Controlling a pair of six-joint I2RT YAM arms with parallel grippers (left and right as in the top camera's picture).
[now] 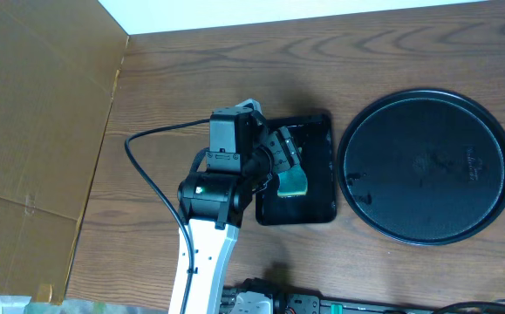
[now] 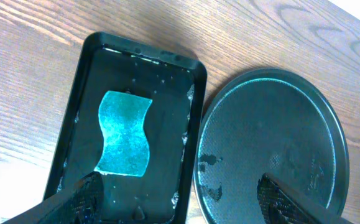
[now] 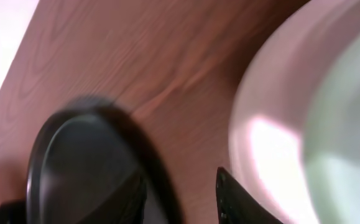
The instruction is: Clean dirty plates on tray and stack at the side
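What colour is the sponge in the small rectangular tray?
The sponge is teal-green, clearest in left wrist view.

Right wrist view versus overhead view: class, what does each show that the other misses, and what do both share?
Only the right wrist view shows the pale plates, blurred, on the table beside the round black tray. Only the overhead view shows the green sponge in its small rectangular tray, the left arm above it, and the cardboard. Both show that round black tray and the table.
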